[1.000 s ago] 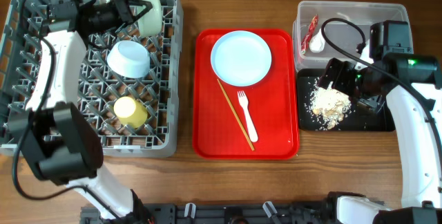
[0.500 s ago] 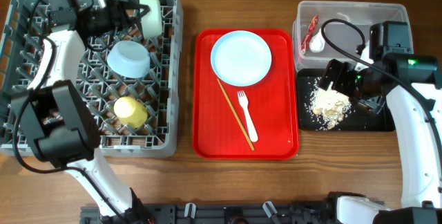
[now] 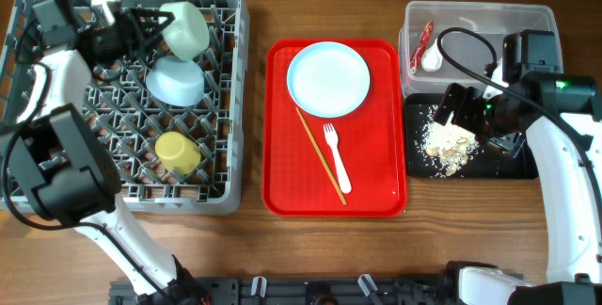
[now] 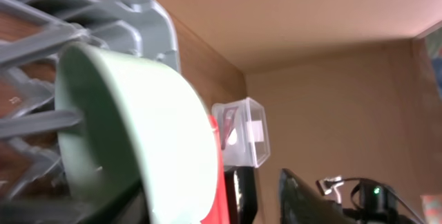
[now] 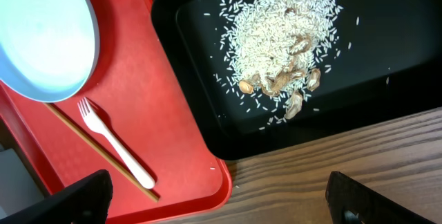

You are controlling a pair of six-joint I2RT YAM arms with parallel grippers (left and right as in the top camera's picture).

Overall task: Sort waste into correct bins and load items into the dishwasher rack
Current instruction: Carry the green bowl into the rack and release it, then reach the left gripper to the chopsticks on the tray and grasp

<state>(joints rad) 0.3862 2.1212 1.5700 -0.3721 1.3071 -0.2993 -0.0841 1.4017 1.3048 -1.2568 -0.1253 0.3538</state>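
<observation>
**Left claw**: opening to let go of the rim of a mint bowl, which I set down in the back row of the rack. I have set it down tipped on edge, probably so that it slots between pegs and drains. Its mouth faces left, toward my wrist, and its base faces right. The axis lies roughly level along that row. The other bowl and the cup sit racked.

**Right claw**: spread wide and empty, above the rice in the black tray. The plate, fork and chopsticks lie on the red tray.
</observation>
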